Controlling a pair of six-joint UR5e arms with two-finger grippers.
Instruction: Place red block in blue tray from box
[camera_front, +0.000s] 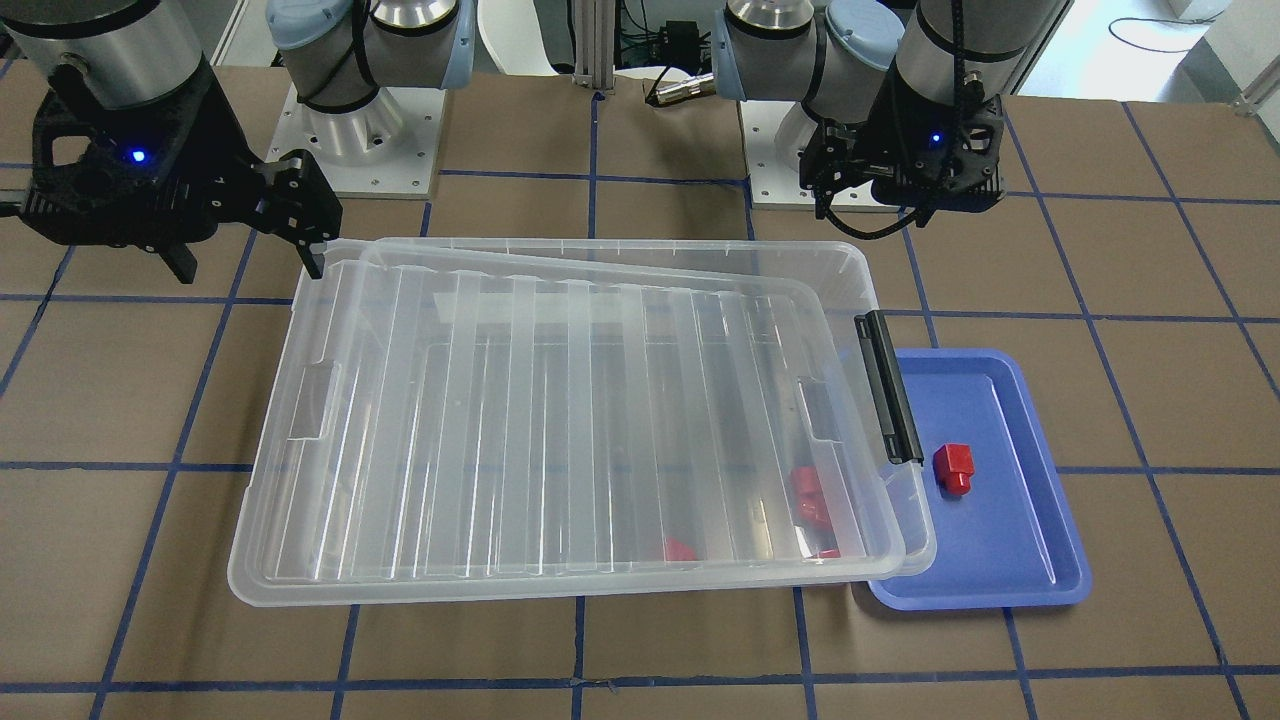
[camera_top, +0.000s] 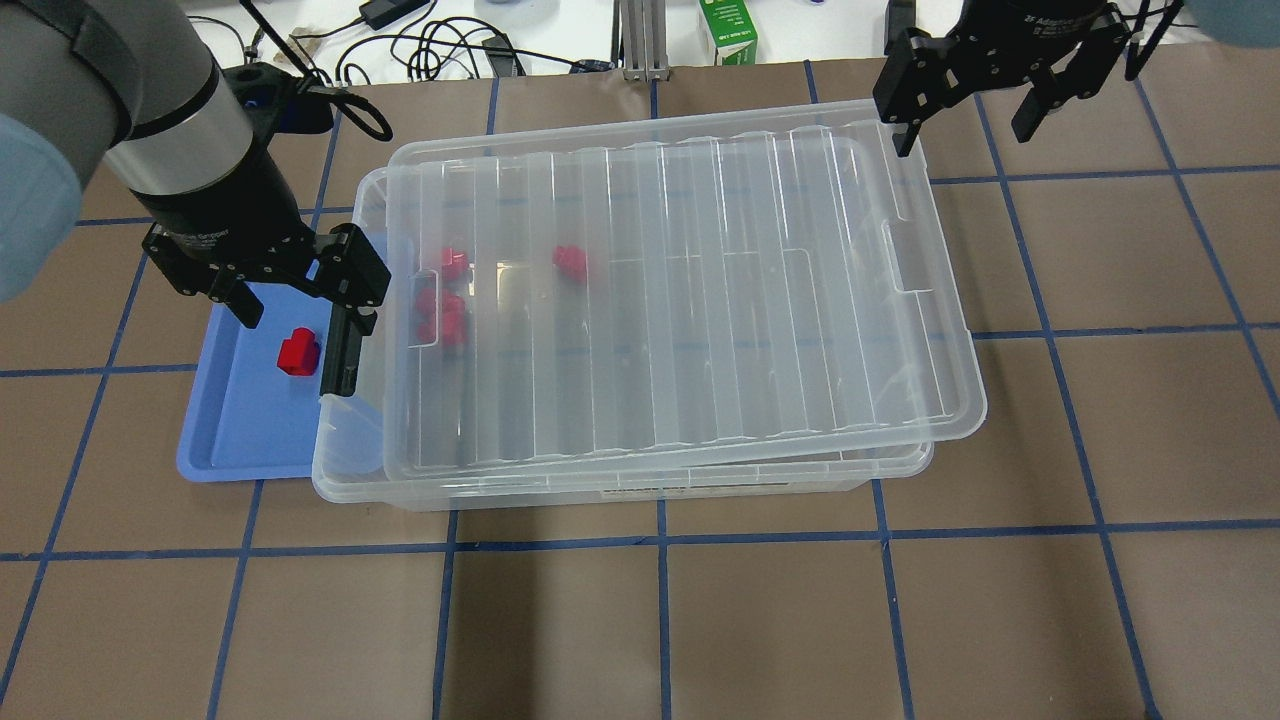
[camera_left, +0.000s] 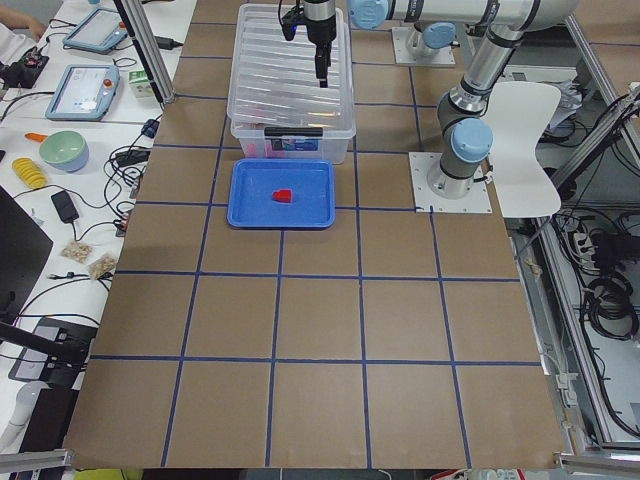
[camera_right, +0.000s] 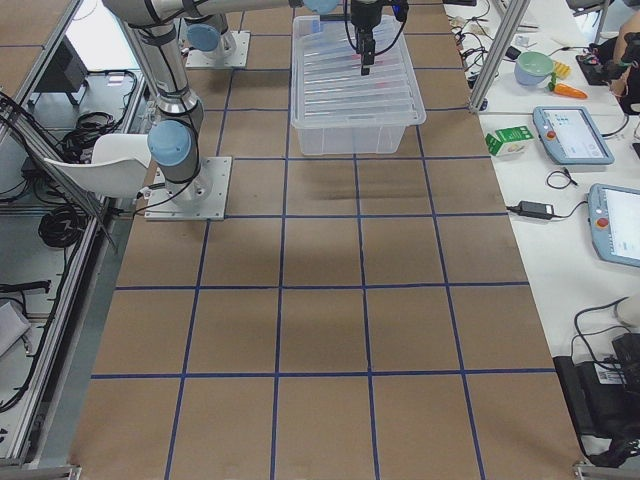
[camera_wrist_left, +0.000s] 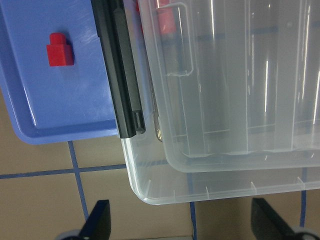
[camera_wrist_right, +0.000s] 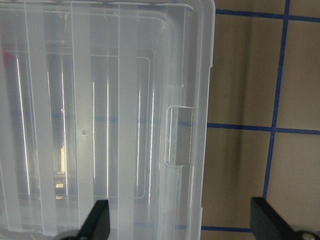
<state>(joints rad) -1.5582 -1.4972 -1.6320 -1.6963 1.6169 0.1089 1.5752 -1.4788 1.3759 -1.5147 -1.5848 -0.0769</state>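
Red block (camera_top: 298, 352) in tray (camera_top: 240, 440), clear of left fingers (camera_top: 340, 355)

block (camera_top: 297, 352) in tray (camera_top: 240, 440); tray beside box (camera_top: 620, 485) latch end; lid (camera_top: 690, 300) askew on box.

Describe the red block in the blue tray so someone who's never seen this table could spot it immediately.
Find the big clear box; the blue tray lies beside the end with the black latch. The red block sits alone on the tray's bare floor, whereas the other red blocks lie inside the box under its skewed lid.
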